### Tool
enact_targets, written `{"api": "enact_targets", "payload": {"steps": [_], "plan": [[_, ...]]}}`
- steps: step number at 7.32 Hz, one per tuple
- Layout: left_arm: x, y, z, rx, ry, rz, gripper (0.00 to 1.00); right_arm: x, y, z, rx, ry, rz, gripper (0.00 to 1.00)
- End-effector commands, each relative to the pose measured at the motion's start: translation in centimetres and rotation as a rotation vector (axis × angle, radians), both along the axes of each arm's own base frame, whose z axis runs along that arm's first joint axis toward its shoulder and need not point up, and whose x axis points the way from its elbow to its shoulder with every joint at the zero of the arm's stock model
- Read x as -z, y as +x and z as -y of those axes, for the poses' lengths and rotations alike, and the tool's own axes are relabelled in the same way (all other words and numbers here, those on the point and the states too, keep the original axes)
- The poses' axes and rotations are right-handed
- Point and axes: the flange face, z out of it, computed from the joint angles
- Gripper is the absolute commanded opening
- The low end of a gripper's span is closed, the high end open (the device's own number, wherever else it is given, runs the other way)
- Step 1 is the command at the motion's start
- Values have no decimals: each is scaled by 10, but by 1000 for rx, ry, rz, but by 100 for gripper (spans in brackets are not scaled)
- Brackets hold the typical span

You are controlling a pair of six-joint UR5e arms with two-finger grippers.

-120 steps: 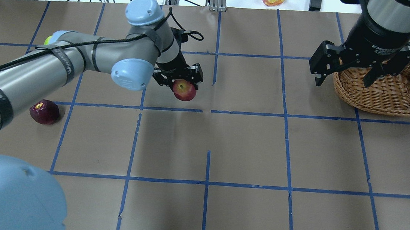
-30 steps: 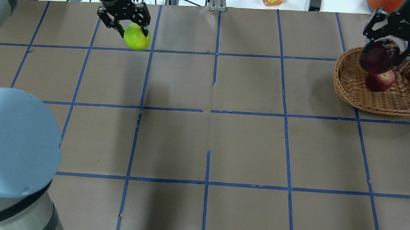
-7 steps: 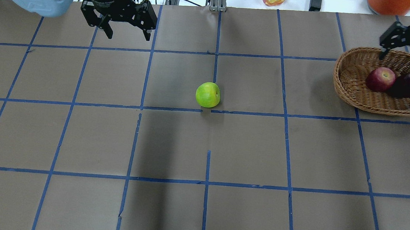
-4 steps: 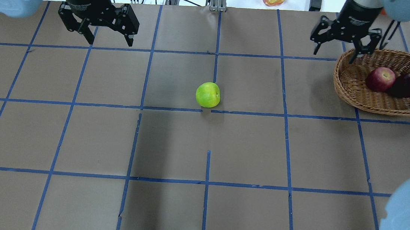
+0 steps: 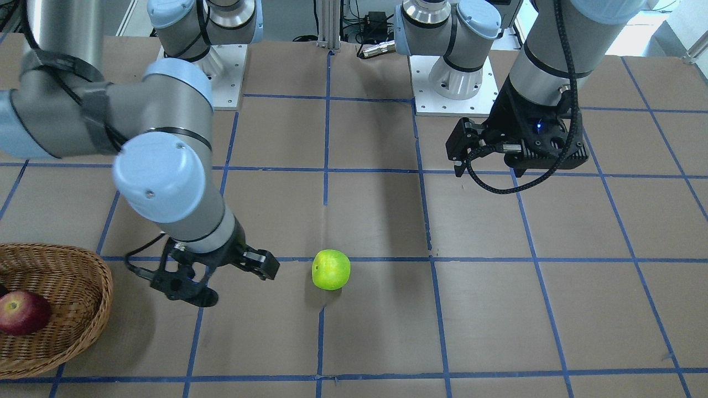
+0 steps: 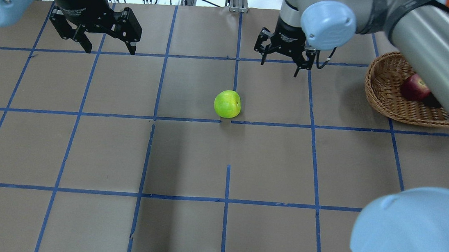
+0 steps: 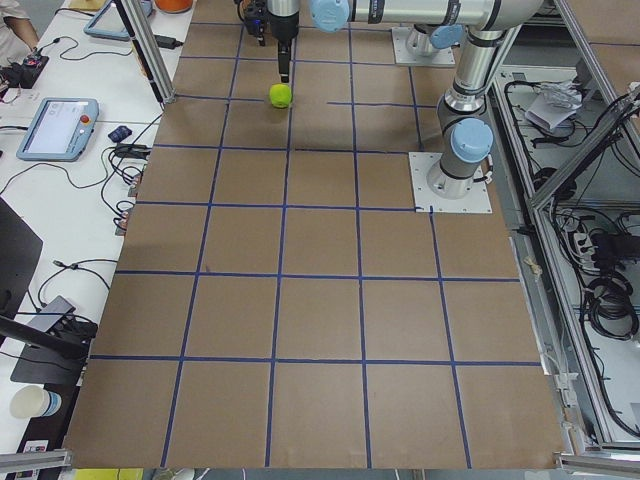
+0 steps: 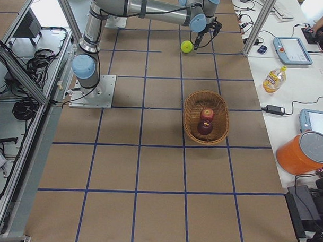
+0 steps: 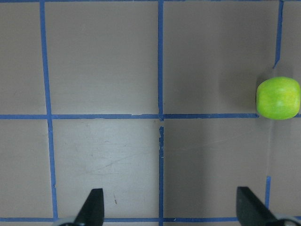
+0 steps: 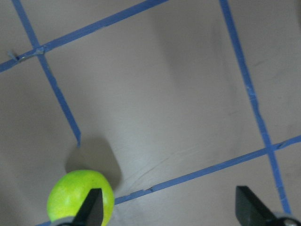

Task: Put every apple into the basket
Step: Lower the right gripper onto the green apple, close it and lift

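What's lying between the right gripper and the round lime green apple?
Nothing. Only bare brown paper tabletop lies between the right gripper and the round lime green apple, as the overhead and front-facing views show.

A lone apple (image 6: 227,104) lies on the worktop (image 6: 270,163), midway along its length. Toward the right end, near the far edge, sits the basket (image 6: 379,100), two apples (image 8: 207,114) inside.

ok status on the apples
Left tool, right tool open, empty. Green apple loose mid-table, nearer right tool. Red apple, maroon apple in basket. Nothing blocking it.
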Motion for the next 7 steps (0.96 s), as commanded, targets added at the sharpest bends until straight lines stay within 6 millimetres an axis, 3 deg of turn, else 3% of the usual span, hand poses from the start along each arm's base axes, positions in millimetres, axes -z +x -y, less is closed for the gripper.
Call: {"api": "enact_targets", "payload": {"steps": [1, 4, 5, 6, 7], "plan": [[1, 0, 0, -1, -1, 0, 100, 49, 51, -2, -26, 1, 2, 100], [1, 4, 1, -7, 1, 0, 100, 53, 76, -12, -50, 36, 115, 100], [2, 5, 1, -8, 2, 2, 100, 69, 95, -20, -76, 58, 107, 100], [1, 5, 1, -8, 1, 2, 100, 85, 105, -23, -88, 78, 96, 100], [2, 5, 1, -8, 4, 2, 100, 88, 106, -24, -90, 85, 96, 100]]}}
